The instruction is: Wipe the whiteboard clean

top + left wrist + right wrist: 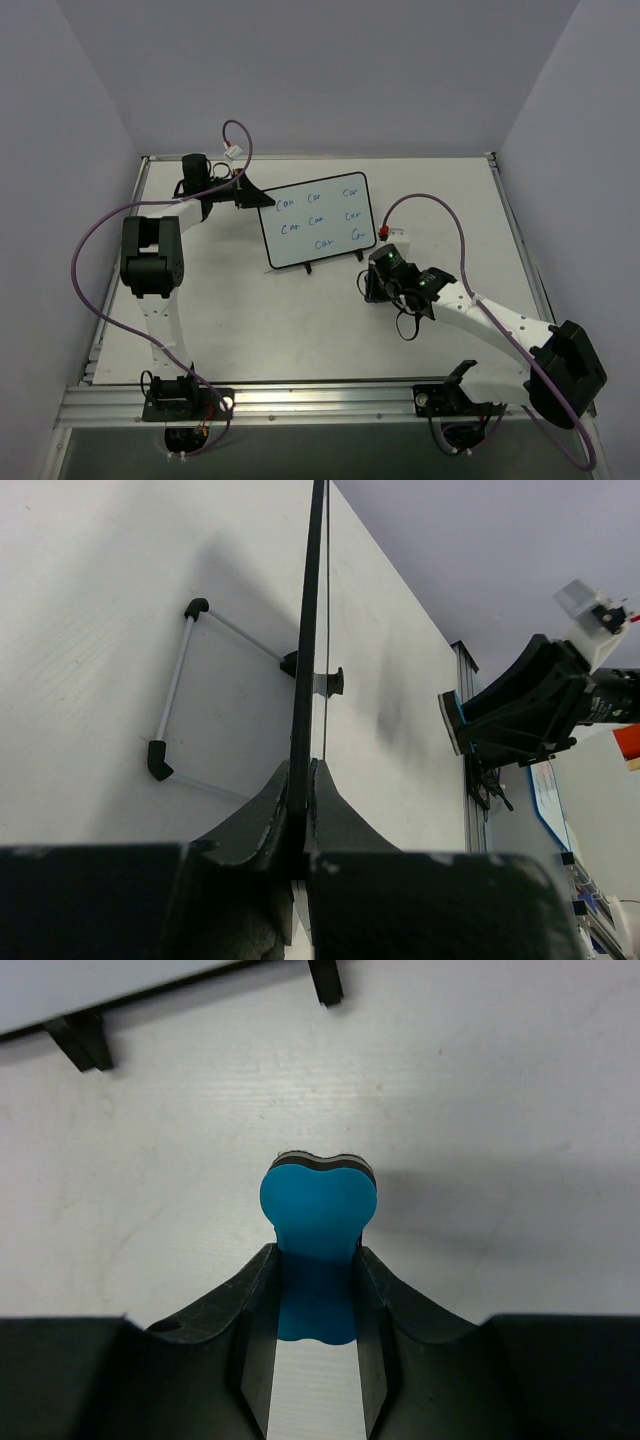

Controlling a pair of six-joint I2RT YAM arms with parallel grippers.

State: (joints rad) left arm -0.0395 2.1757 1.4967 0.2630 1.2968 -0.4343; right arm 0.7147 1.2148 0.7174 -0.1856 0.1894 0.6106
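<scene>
1. The small rectangular whiteboard with the thin black frame (300,245) is propped up around the middle of the white desk (450,200), a bit toward the far side. Its face is angled toward the near edge. It's full of blue handwritten "Car" words (318,199), so as far as I can tell nothing's been wiped yet.
2. The left end effector (305,780) is clamped shut on the board's left edge. In the left wrist view the frame runs edge-on, pinched between both fingers.
3. Pretty sure that grip is there as a brace. A light board on two little black feet (85,1040) and a thin wire stand (170,705) would probably skid or tip once something rubs on it.
4. The right end effector (318,1260) is closed around a small blue bone-shaped eraser (318,1205), squeezing its narrow waist. One lobe pokes out past the fingertips, and a dark pad layer shows along that lobe's far edge.
5. That arm sits low over the desk, near and to the right of the board. The eraser is apart from the board's bottom edge, not touching it.
6. Next step imo is to raise the eraser and lay the pad flat on the written face. Push too hard and the board could twist in the left grip.
</scene>
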